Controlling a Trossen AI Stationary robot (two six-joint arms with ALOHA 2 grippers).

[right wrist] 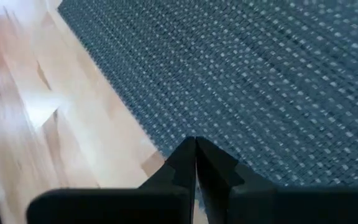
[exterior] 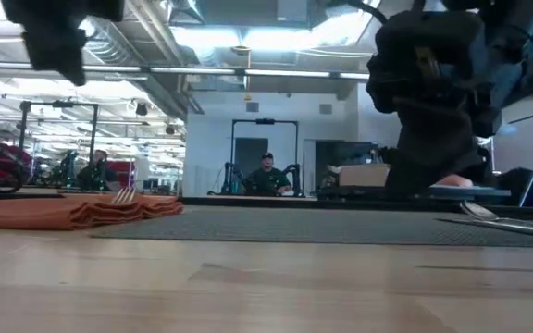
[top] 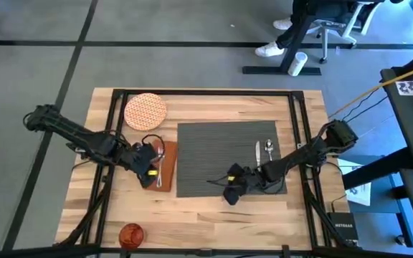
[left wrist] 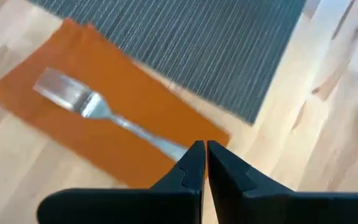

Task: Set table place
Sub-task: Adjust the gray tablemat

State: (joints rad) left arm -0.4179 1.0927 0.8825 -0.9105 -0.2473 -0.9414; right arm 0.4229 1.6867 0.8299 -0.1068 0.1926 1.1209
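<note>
The dark grey ribbed placemat (top: 231, 159) lies at the table's middle, with a knife (top: 257, 152) and a spoon (top: 269, 149) on its right part. Along its left edge lies the brown napkin (top: 166, 166), and the fork (left wrist: 98, 109) rests on it. The patterned plate (top: 145, 110) sits at the far left and the orange cup (top: 131, 233) near the front edge. My left gripper (left wrist: 205, 155) is shut, raised over the fork's handle end. My right gripper (right wrist: 195, 149) is shut over the placemat's near edge (right wrist: 160, 146). My right gripper points its shut fingertips slanting down at the placemat's near edge (right wrist: 166, 140). Whether they touch the mat, I cannot tell.
Black rails (top: 117, 107) run along the table's edges. Bare wood (top: 214, 215) lies between the placemat and the front edge. Beyond the far edge there are a person's shoes (top: 271, 49) and a chair base on the floor. A person (exterior: 266, 176) sits in the room behind.
</note>
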